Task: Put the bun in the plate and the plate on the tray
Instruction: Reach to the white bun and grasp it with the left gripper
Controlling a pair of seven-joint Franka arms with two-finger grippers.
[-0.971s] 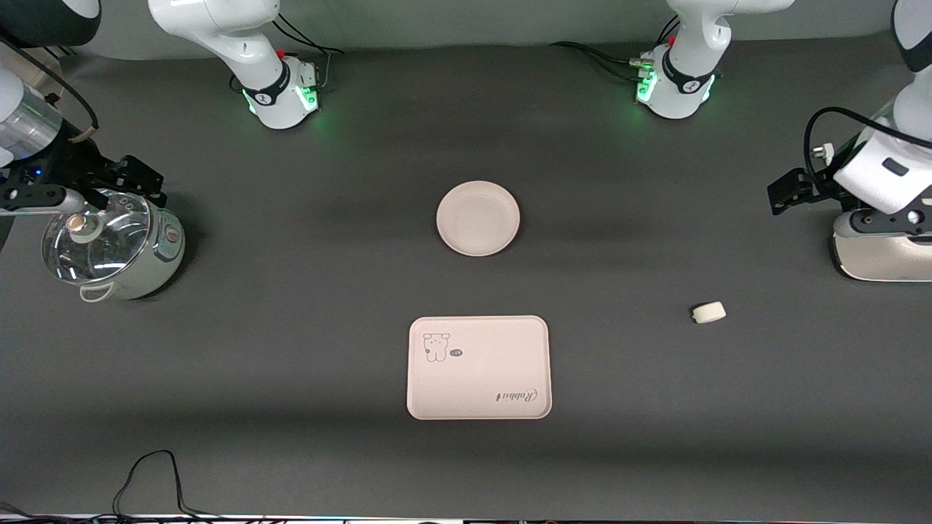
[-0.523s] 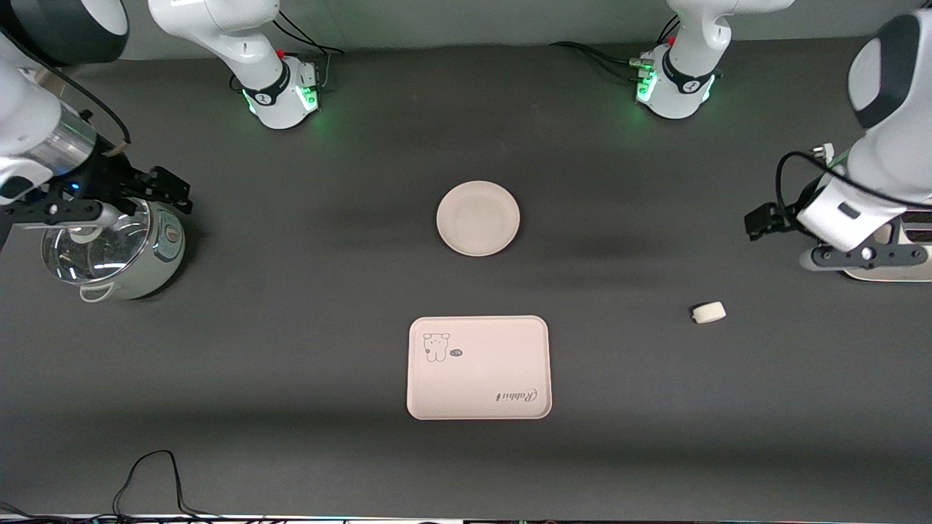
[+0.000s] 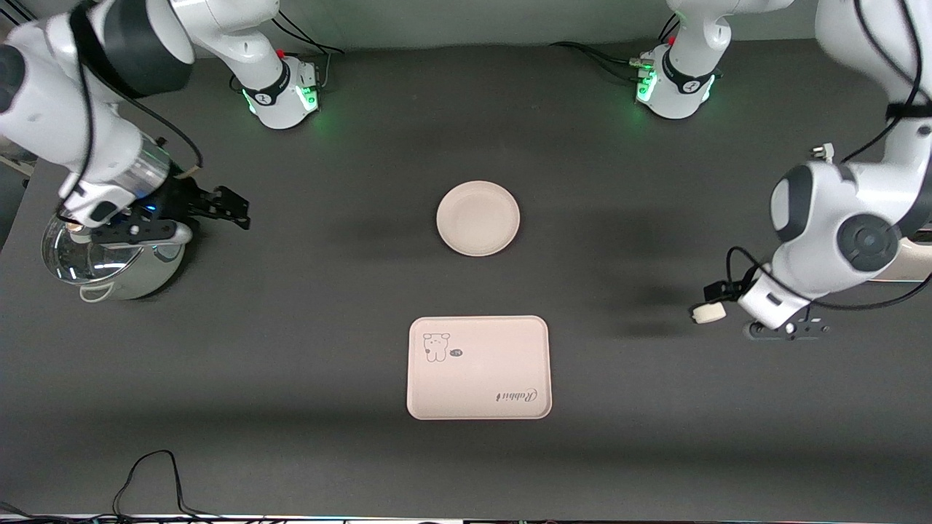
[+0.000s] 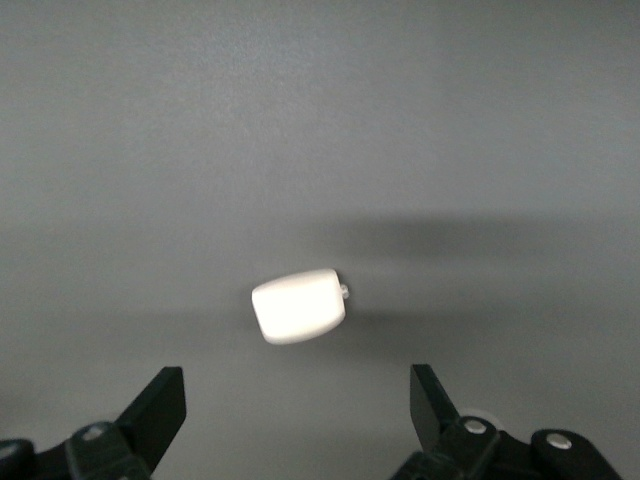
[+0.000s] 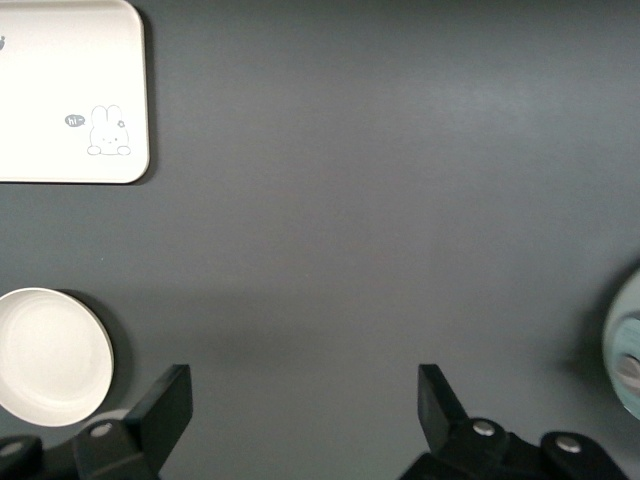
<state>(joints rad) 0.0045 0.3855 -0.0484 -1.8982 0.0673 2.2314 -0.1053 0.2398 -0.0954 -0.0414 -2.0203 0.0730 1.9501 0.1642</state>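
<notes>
The left gripper's [image 4: 298, 415] two black fingers [image 4: 160, 410] stand wide apart with nothing between them, hanging over the dark grey table mat [image 3: 655, 407] just beside the small off-white, rounded oblong bun [image 4: 299, 306]; in the left wrist view the bun lies on the mat in line with the gap between the fingers, clear of both tips. In the front view the left gripper [image 3: 717, 291] shows only as a dark tip at about one o'clock of the bun [image 3: 708, 313], most of it hidden under the white wrist, and the bun rests on the mat toward the left arm's end of the table. The right gripper's [image 5: 305, 410] black fingers [image 5: 165, 405] are likewise spread apart and empty; in the front view the right gripper [image 3: 229, 207] is over the mat at about two o'clock of a pale green metal pot with a glass lid [image 3: 109, 262], which stands toward the right arm's end of the table. The round, shallow cream-beige plate [image 3: 478, 218] sits empty in the middle of the table, and the cream-beige rectangular tray with rounded corners, a small cartoon animal print and cursive lettering [image 3: 478, 367] lies at six o'clock of it, nearer to the front camera and well apart from it. The bun is well apart from both, at about three o'clock of the tray.
</notes>
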